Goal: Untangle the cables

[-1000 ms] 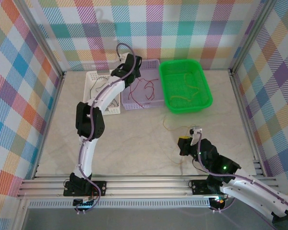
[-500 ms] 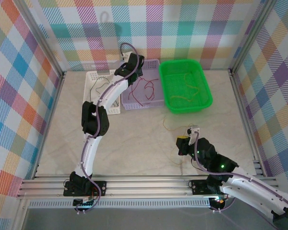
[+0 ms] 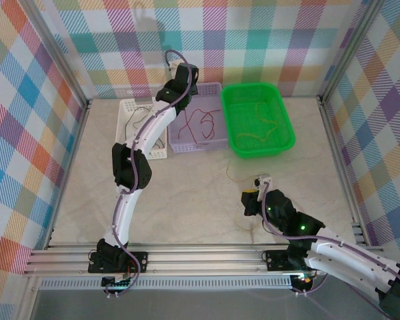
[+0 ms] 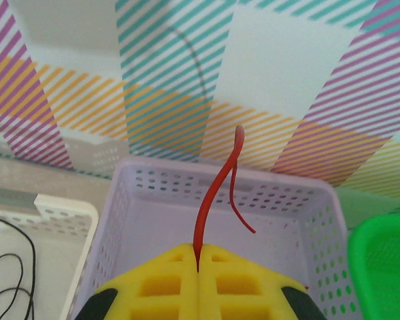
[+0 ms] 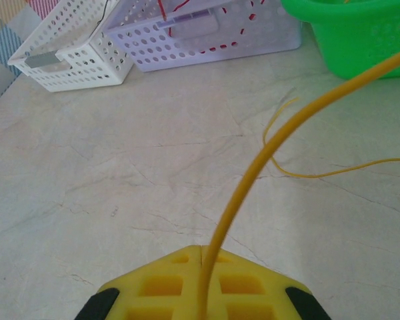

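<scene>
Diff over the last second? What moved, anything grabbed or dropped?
The left gripper moved toward the far wall above the purple basket, still shut on the red cable. The right gripper crept slightly left, still shut on the yellow cable. Nothing was grabbed or released. The white basket, the purple one and the green basket stayed put.
</scene>
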